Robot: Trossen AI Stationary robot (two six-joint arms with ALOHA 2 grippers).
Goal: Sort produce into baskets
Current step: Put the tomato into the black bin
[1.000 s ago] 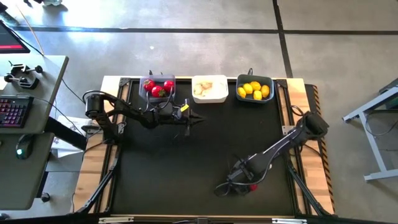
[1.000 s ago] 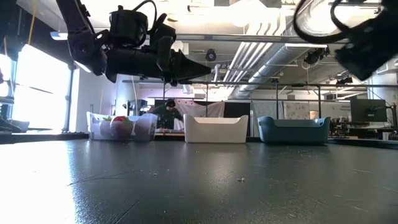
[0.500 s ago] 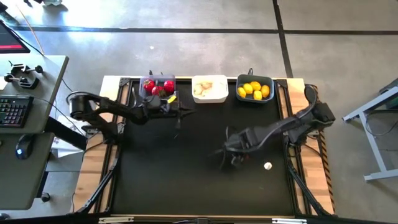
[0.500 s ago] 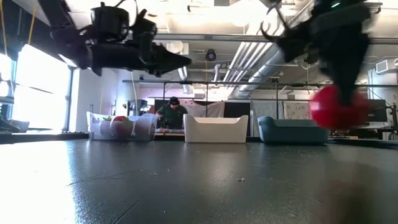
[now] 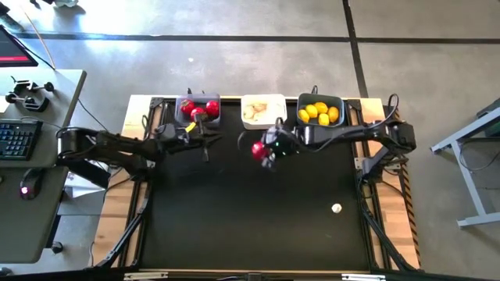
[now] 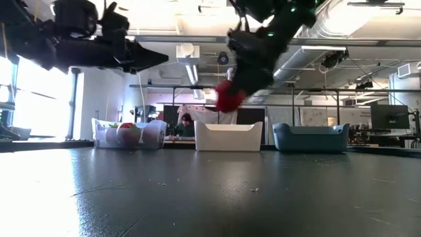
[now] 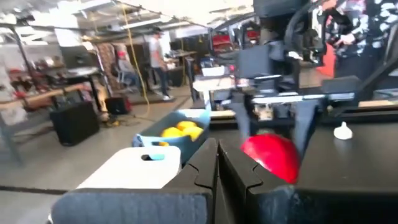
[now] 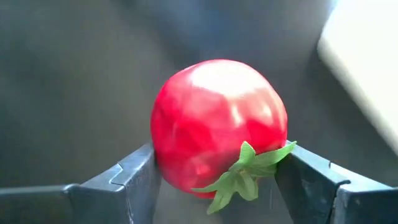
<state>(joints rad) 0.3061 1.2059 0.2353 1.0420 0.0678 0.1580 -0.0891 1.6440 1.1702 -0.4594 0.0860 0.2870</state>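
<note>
My right gripper [image 5: 266, 148] hangs over the table's far middle, shut on a red tomato [image 8: 217, 124] with a green top, in front of the white basket [image 5: 263, 112] that holds garlic. The grey basket [image 5: 199, 109] holds tomatoes and the teal basket [image 5: 320, 112] holds lemons. All three baskets stand along the far edge. My left gripper [image 5: 212, 137] is shut and empty, level above the table near the grey basket. One garlic bulb [image 5: 337, 208] lies on the mat at the right. My right gripper pinches the tomato between its two fingers [image 8: 124, 180], one on each of its opposite sides [image 8: 163, 146]. The fingers slant down from the table's right. The tomato hangs clear of the table [image 6: 228, 97], with its green top [image 8: 244, 175] beside one finger.
The black mat [image 5: 234, 226] lies bare toward the near side. Wooden table edges [image 5: 117, 195] flank it. A desk with a keyboard [image 5: 16, 136] stands to the left. In the low view a person [image 6: 187, 125] shows in the room behind the baskets.
My right gripper has swung from the table's near right toward the far edge and leftward, rising and turning at the wrist. It has carried the tomato up in front of the white basket. My left gripper, still shut, has drawn back toward the table's left edge.
</note>
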